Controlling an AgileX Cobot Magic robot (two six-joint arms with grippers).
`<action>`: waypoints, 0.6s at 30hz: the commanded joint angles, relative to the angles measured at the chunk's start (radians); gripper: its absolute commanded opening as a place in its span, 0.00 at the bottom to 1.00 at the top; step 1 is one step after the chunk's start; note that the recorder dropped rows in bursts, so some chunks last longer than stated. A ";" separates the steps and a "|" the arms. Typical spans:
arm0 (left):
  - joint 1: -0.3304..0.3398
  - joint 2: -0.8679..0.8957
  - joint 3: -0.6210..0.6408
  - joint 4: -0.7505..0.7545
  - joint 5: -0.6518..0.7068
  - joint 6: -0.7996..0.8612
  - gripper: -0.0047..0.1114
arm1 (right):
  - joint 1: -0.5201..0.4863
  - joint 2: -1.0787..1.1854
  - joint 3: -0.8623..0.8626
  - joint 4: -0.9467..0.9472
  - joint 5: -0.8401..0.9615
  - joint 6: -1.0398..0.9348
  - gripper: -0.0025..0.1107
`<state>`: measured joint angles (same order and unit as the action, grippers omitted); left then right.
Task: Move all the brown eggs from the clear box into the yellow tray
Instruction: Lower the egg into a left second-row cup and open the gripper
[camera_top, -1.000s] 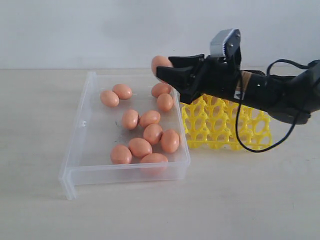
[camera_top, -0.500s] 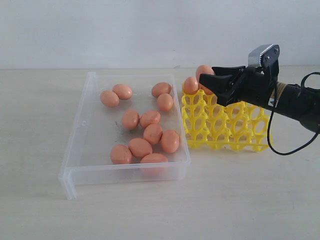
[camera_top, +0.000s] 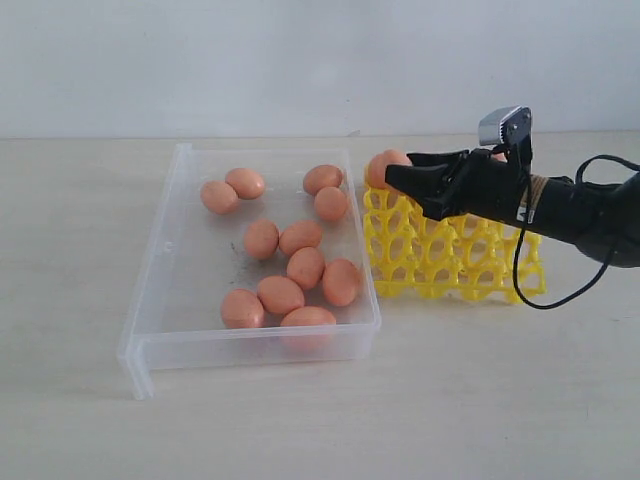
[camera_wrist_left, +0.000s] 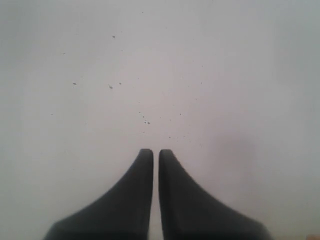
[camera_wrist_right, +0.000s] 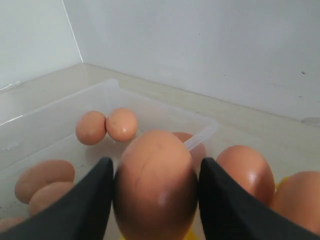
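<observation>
Holds one of the brown eggs squeezed between the two black fingers of the right gripper, one pressed against each side. Hangs with it at the far left corner of the yellow tray, just right of the clear box; cannot tell whether the egg already touches a cup. Shows two more eggs just beside the held one in the right wrist view. Counts eleven eggs lying loose on the box floor, several touching, most toward its right half. Has the left gripper pinched together on nothing, fingertips almost meeting in front of a pale speckled surface; out of sight in the exterior view.
</observation>
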<state>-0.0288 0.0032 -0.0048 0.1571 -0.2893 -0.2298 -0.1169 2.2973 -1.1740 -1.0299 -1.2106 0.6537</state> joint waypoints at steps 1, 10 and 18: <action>-0.004 -0.003 0.005 -0.007 0.010 -0.004 0.08 | -0.001 0.028 -0.018 0.001 -0.010 0.002 0.02; -0.004 -0.003 0.005 -0.007 0.006 -0.004 0.08 | 0.042 0.045 -0.091 -0.002 -0.010 0.020 0.02; -0.004 -0.003 0.005 -0.007 0.006 -0.004 0.08 | 0.036 0.076 -0.143 -0.051 -0.010 0.055 0.02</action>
<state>-0.0288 0.0032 -0.0048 0.1571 -0.2893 -0.2298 -0.0625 2.3747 -1.3078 -1.0583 -1.2104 0.6994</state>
